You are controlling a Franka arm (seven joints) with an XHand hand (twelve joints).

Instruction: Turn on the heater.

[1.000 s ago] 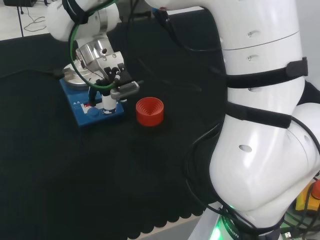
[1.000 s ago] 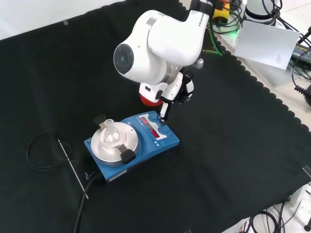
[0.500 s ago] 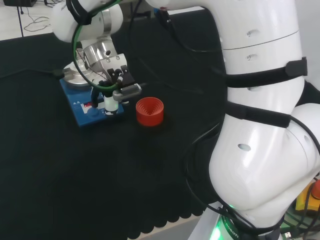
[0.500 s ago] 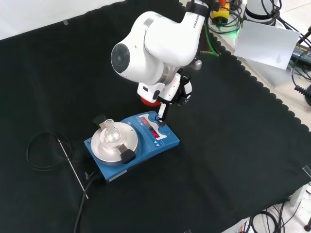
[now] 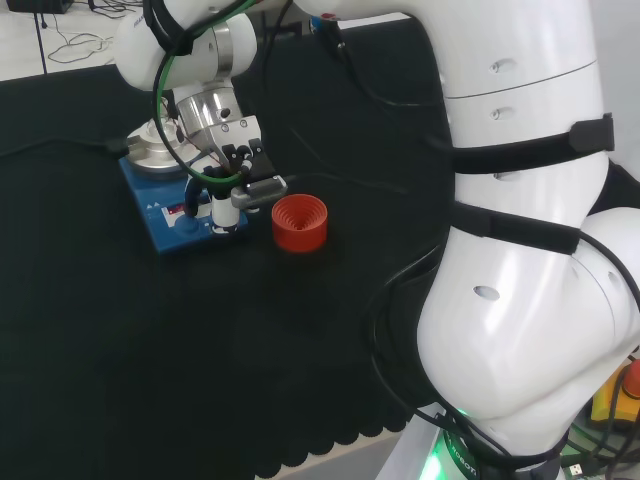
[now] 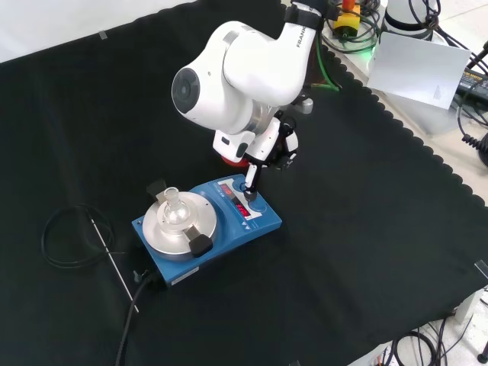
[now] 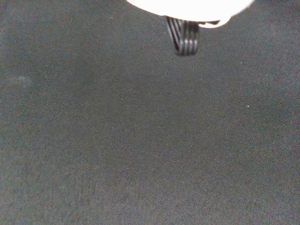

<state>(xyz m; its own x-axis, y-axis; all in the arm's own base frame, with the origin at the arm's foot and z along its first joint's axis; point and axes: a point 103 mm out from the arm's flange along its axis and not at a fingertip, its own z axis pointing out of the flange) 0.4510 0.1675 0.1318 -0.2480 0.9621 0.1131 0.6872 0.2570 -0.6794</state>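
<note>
Front view, read from left to right, showed a black cable [image 6: 69, 232] coiled on the cloth, then the blue heater [image 6: 206, 221] with a small glass flask [image 6: 173, 207] on its round metal plate, then the heater's control panel [image 6: 245, 206] with its red display, and behind that a red ribbed stand [image 6: 231, 158] partly hidden by my arm. My hand [image 6: 263, 156] hung above the panel end of the heater, one dark finger [image 6: 250, 181] stretched straight down with its tip at or just over a knob; I could not tell whether it was touching. I judged the hand pointing rather than clenched, and it grasped nothing. The control lay directly below that fingertip, so by my reckoning the coming move was a short push or nudge downward, not sideways. Seen from the head view, my hand [image 5: 232, 175] stood between the heater [image 5: 160, 215] and the red stand [image 5: 299, 222].
</note>
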